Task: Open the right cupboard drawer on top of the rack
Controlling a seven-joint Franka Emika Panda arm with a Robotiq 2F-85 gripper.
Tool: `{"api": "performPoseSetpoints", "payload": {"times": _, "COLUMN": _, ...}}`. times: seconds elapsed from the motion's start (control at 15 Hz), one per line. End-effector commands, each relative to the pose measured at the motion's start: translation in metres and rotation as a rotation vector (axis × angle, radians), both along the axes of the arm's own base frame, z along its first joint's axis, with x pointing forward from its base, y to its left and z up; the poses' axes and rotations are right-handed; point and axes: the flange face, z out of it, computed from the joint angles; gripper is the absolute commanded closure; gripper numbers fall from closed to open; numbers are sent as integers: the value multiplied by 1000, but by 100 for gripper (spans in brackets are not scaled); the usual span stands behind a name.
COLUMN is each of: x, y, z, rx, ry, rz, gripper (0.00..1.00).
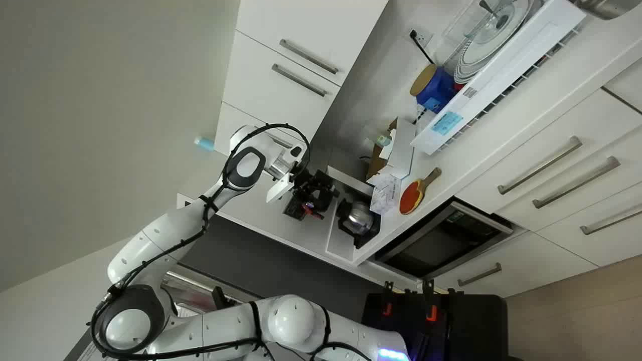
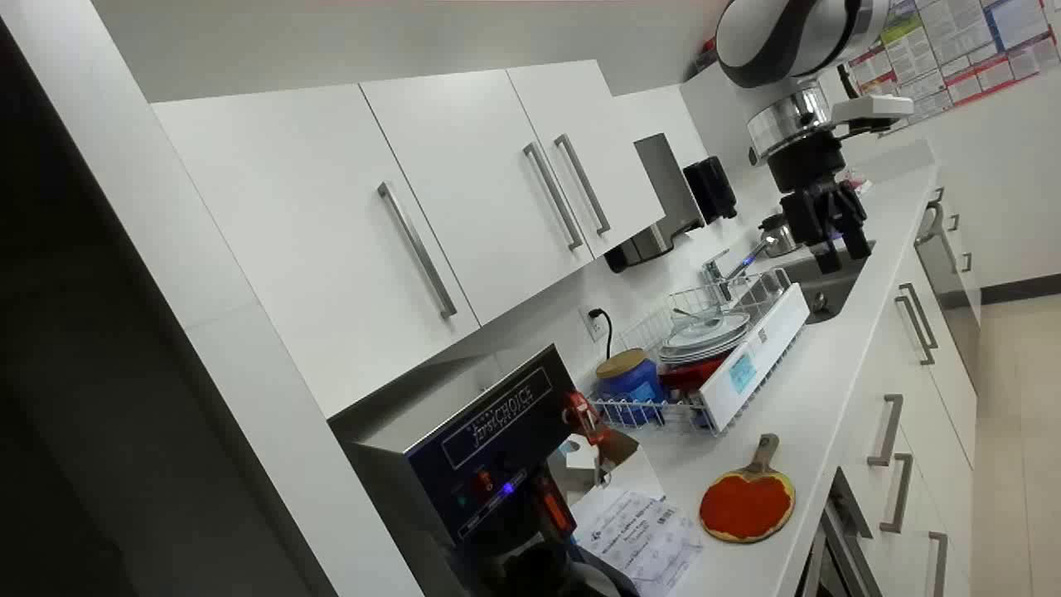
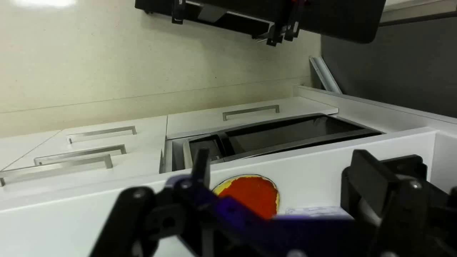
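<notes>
The right cupboard drawer is the far white front (image 2: pixel 590 141) of the upper row, also at the top in an exterior view (image 1: pixel 306 22). Its slim silver bar handle (image 2: pixel 583 184) also shows there (image 1: pixel 308 56). The front is shut and its interior does not show. A matching white front (image 2: pixel 468 186) with its own handle (image 2: pixel 554 196) stands beside it. My gripper (image 2: pixel 844 250) is open and empty in the air, apart from both handles. In an exterior view my gripper (image 1: pixel 318 195) hangs below the upper cabinets. In the wrist view its fingers (image 3: pixel 284 171) are wide apart.
A dish rack (image 2: pixel 758 361) with plates and a blue jar (image 2: pixel 634 385) stands on the counter below the cabinets. A dark coffee machine (image 2: pixel 489 439), a red paddle (image 2: pixel 746 506) and paper (image 2: pixel 638 535) are nearby. The black oven (image 1: pixel 446 240) is under the counter.
</notes>
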Motion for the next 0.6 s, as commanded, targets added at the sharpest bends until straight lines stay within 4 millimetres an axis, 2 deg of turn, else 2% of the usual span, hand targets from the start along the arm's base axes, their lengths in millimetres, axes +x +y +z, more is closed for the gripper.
{"api": "performPoseSetpoints", "payload": {"times": 0.0, "x": 0, "y": 0, "z": 0, "rx": 0, "ry": 1, "rz": 0, "gripper": 0}}
{"api": "performPoseSetpoints", "payload": {"times": 0.33, "x": 0, "y": 0, "z": 0, "rx": 0, "ry": 1, "rz": 0, "gripper": 0}}
{"api": "performPoseSetpoints", "payload": {"times": 0.53, "x": 17, "y": 0, "z": 17, "rx": -10, "ry": -158, "rz": -36, "gripper": 0}}
